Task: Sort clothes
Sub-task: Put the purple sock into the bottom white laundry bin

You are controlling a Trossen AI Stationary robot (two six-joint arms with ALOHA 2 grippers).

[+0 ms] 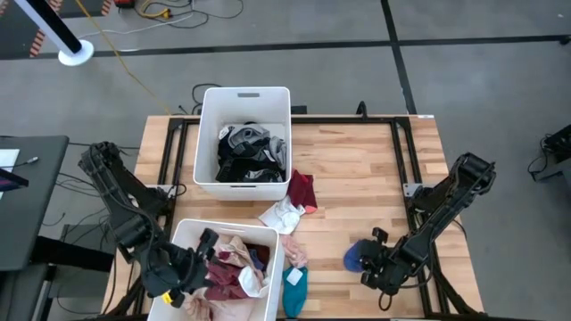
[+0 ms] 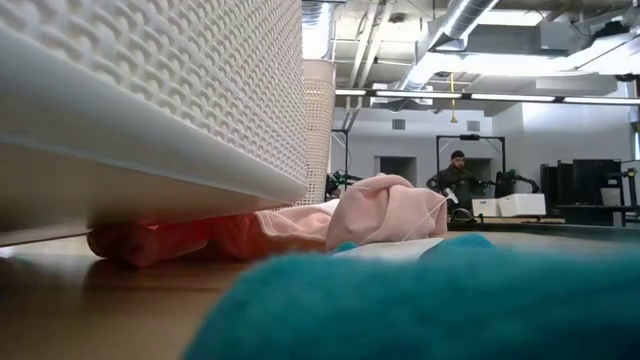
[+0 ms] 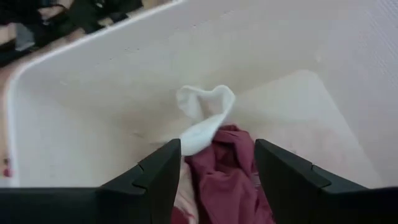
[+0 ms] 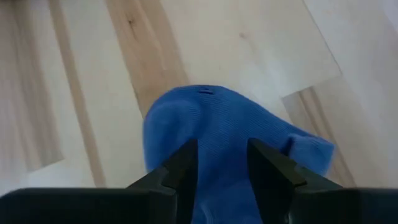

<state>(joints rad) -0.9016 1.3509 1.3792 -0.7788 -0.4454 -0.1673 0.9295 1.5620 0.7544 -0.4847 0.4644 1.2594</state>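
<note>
Looking down from above, the table (image 1: 357, 169) filled the middle of the frame, and the far bin (image 1: 244, 100) at upper centre held dark and grey garments (image 1: 248, 153), while the near bin (image 1: 182, 236) at lower left was heaped with pink and maroon pieces (image 1: 234, 267). Loose clothes lay to the right of the bins: a maroon piece (image 1: 303, 189), a white one (image 1: 284, 215), a teal sock (image 1: 294, 287) at the bottom edge. The left gripper (image 3: 217, 163) hung inside the near bin, its jaws parted around a maroon cloth (image 3: 227, 177) with a white sock (image 3: 205, 118) draped just past it; whether it pinched anything I could not tell. My worry was that a lift there could drag both fabrics up together and undo the sorting. The right gripper (image 4: 222, 163) sat at lower right, jaws narrow and straddling a blue sock (image 4: 217, 124) flat on the wood. To my eye the pads might slide over that thin knit and close on nothing, or only nip a fold that slips free halfway to a bin.
</note>
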